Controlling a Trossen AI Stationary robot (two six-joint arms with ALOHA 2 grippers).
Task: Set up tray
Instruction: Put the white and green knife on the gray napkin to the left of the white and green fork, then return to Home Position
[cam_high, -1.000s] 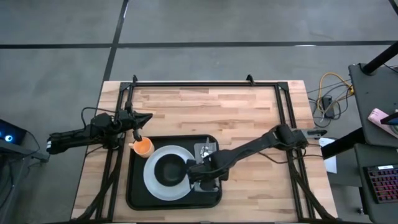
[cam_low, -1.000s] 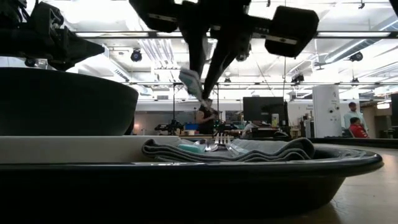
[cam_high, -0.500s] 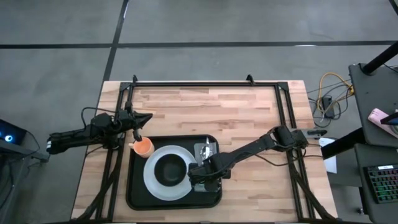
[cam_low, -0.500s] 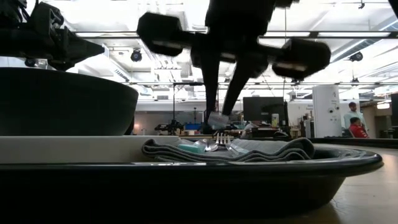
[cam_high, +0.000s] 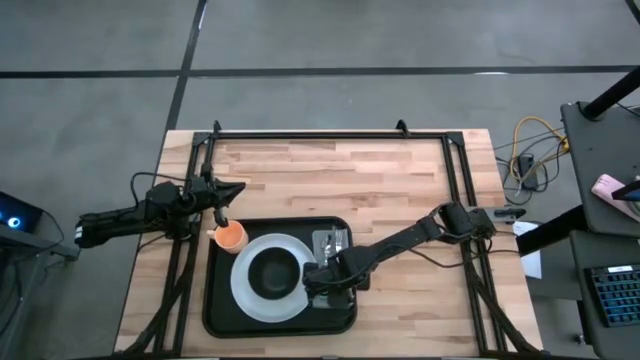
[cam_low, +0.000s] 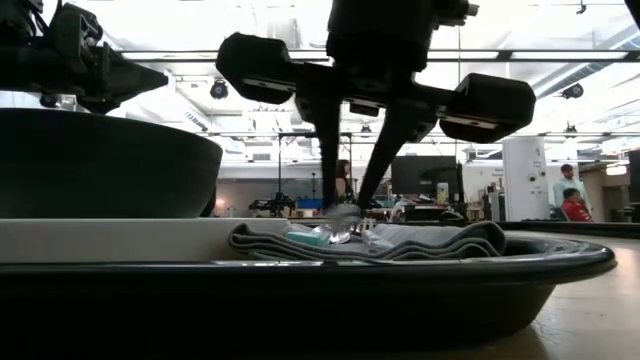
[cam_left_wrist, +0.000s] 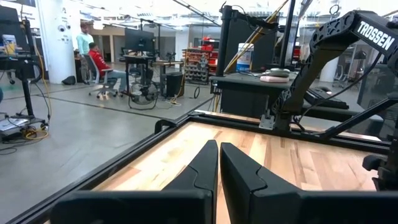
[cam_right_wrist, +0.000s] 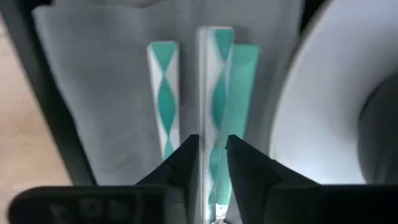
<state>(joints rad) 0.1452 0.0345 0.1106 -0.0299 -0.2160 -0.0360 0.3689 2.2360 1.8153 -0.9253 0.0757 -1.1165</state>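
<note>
The black tray (cam_high: 215, 320) lies on the wooden table and carries a white plate (cam_high: 245, 300) with a dark bowl (cam_high: 272, 272) on it. An orange cup (cam_high: 231, 236) stands in the tray's far left corner. A grey napkin (cam_right_wrist: 99, 74) lies on the tray's right side, with two teal-and-white utensil handles (cam_right_wrist: 165, 93) on it. My right gripper (cam_right_wrist: 211, 149) is low over the napkin, opening around a third such utensil. My left gripper (cam_high: 226, 196) waits, shut, just beyond the cup. My right gripper is letting go of the teal-and-white utensil's handle (cam_right_wrist: 211, 127) between its two fingers, which lie across it. The fingers (cam_low: 330, 150) come from above, pointing down. The utensil lies along the napkin between the other two handles. Whether it rests on the napkin, I cannot tell.
The plate's rim (cam_right_wrist: 323, 93) and the bowl (cam_low: 100, 165) stand close to the left of the napkin. The tray's raised rim (cam_low: 560, 262) runs around everything. Bare wooden table (cam_high: 400, 180) lies beyond the tray and to its right. People sit in the room behind.
My right gripper has come down toward the napkin and is now opening around the utensil. The utensil was held high and tilted above the tray; it is now low, just over the folded napkin.
</note>
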